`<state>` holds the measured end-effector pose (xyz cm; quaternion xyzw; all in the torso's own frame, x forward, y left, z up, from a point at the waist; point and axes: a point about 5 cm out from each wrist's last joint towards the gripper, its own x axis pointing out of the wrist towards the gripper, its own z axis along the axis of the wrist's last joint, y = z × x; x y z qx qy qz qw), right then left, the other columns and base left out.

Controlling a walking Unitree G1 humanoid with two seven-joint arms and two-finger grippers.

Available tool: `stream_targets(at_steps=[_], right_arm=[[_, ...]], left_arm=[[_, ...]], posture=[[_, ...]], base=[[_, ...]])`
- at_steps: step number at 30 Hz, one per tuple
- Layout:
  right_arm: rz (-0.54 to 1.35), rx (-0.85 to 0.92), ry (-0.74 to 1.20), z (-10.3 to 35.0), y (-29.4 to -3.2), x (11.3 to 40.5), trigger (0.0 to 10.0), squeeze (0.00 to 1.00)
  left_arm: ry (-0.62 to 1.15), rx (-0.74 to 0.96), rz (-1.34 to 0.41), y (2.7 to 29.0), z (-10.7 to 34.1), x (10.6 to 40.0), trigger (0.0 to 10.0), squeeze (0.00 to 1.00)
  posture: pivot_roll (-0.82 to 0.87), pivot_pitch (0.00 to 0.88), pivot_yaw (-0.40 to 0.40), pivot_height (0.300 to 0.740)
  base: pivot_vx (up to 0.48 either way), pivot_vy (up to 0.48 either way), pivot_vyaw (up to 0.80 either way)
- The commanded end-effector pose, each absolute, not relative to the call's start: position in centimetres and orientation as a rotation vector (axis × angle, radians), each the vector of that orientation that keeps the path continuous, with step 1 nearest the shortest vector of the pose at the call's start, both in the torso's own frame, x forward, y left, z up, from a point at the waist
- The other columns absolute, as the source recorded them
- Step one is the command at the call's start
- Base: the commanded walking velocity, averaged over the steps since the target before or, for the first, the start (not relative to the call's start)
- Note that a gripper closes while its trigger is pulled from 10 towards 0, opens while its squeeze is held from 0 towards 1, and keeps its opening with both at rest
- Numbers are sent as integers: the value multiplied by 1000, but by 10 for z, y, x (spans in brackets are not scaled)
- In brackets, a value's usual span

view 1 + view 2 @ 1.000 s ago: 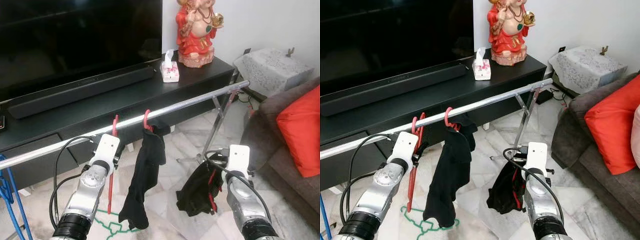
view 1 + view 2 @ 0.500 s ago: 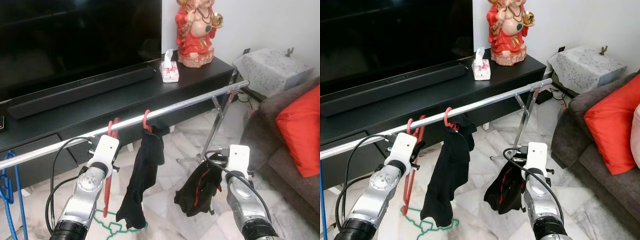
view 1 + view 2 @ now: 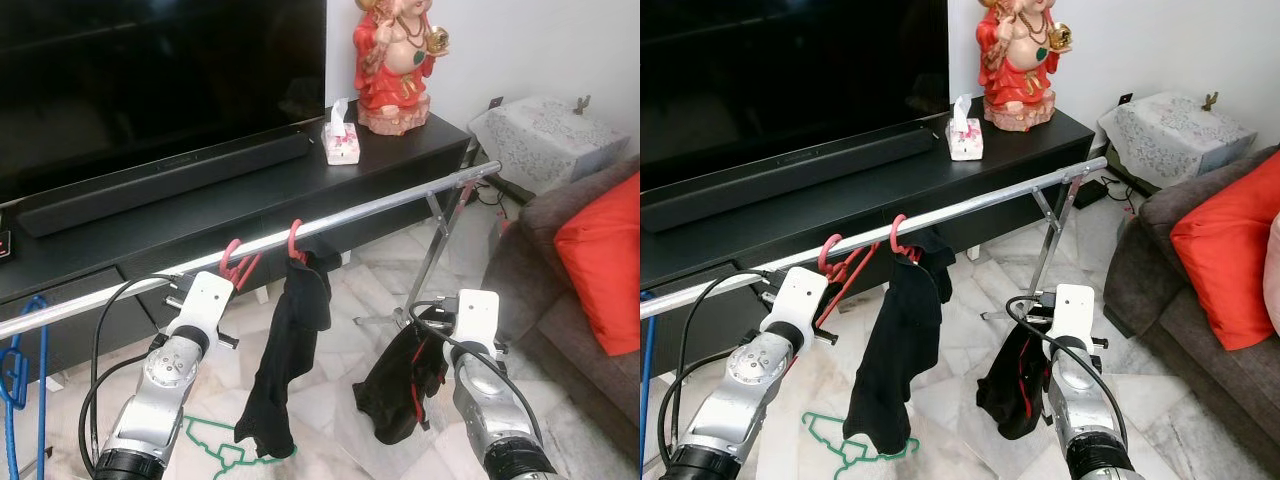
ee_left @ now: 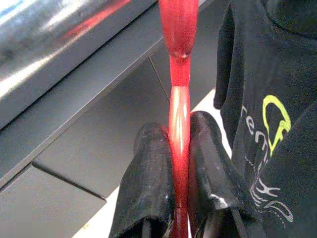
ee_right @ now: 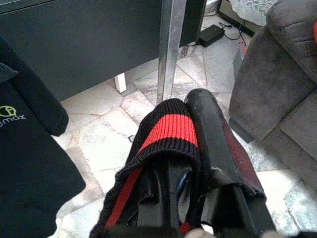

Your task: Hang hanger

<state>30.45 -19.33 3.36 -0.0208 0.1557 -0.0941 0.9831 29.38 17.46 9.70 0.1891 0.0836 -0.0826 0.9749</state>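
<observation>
The left gripper (image 4: 179, 148) is clamped on the red hanger (image 3: 238, 268), whose hook sits over the chrome rail (image 3: 380, 204); its body slants down from the rail toward the gripper. Just beside it, another red hook carries a black garment (image 3: 290, 350) hanging straight down. The right gripper (image 5: 190, 129) is closed on a black-and-red cloth (image 5: 168, 126) below the rail. A green hanger (image 3: 225, 455) lies on the floor.

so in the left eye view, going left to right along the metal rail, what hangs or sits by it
blue hanger → red hanger held by the left tool → black garment on its own red hook → rail's support leg
</observation>
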Motion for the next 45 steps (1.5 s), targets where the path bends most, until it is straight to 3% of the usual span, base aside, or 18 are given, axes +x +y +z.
stream_targets(at_steps=[1, 18, 19, 20, 21, 22, 34, 45], right_arm=[[-184, -36, 294, 38, -191, 308, 10000, 0], [-180, -41, 298, 38, -193, 308, 10000, 0], [-180, -42, 298, 38, -193, 308, 10000, 0], [-179, -43, 298, 38, -193, 308, 10000, 0], [-179, -44, 299, 38, -193, 308, 10000, 0], [-178, -44, 299, 38, -193, 308, 10000, 0], [-170, -51, 298, 39, -193, 310, 10000, 0], [-165, -57, 301, 39, -193, 310, 10000, 0]], left_arm=[[173, 398, -196, 172, 98, 291, 0, 0], [95, 293, -152, 184, 106, 257, 0, 0], [105, 304, -155, 186, 102, 251, 1176, 0], [122, 313, -154, 189, 96, 245, 4392, 0], [133, 318, -153, 191, 93, 241, 4392, 0], [148, 327, -149, 193, 89, 238, 10000, 0], [456, 469, -138, 211, 29, 212, 10000, 0], [690, 412, -52, 222, -28, 205, 10000, 0]], posture=[[-26, 29, 1, 740], [-25, 23, -6, 740], [-22, 23, -8, 740], [-22, 23, -8, 740], [-22, 23, -8, 740], [-19, 24, -11, 740], [-14, 33, -23, 740], [-22, 33, -32, 740]], base=[[0, 0, 0], [0, 0, 0], [0, 0, 0], [0, 0, 0], [0, 0, 0], [0, 0, 0], [0, 0, 0], [0, 0, 0]])
